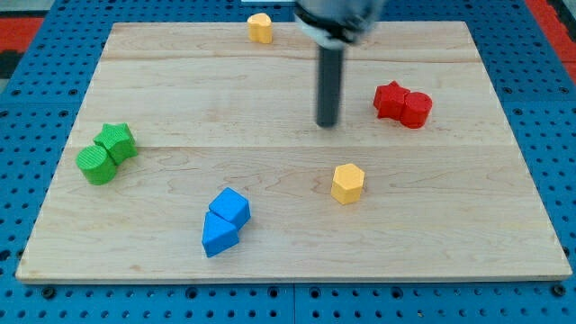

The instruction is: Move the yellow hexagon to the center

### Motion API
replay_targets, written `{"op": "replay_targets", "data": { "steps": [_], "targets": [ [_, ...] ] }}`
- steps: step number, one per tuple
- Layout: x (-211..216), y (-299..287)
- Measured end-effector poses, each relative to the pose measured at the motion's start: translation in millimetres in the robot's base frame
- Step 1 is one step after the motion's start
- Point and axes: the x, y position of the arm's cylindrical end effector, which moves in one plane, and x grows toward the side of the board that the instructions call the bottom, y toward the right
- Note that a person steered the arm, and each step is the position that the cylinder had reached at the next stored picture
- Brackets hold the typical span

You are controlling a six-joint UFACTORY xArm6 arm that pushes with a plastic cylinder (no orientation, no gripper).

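The arm carries no pincer, only a rod, so nothing here can open, close or clamp. My tip (327, 124) rests on the wooden board (162, 234) toward the view's top from the yellow hexagon (347, 184), well apart from it and touching no block.

The yellow hexagon sits toward the view's bottom and slightly right of the board's middle. To centre it well, I judge the tip should circle round to the hexagon's lower-right side, then push it up and leftward in a short, straight stroke, stopping early so it does not overshoot.

From the hexagon, the two red blocks (402, 103) lie up and right, the two blue blocks (224, 222) down-left, the two green blocks (106, 153) far left, and another yellow block (260, 27) far up.
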Motion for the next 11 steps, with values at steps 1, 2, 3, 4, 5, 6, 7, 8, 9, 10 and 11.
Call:
{"op": "replay_targets", "data": {
  "steps": [1, 2, 3, 4, 5, 6, 7, 8, 9, 10, 11],
  "targets": [
    [47.6, 66.9],
    [80.5, 66.1],
    [105.6, 9.7],
    [67.9, -16.9],
    [30.7, -18.6],
    [-15.9, -21.7],
    [-62.8, -31.9],
    [-63.6, -58.8],
    [-17.9, -63.2],
    [-11.1, -97.6],
    [-35.7, -114.9]
  ]
}}
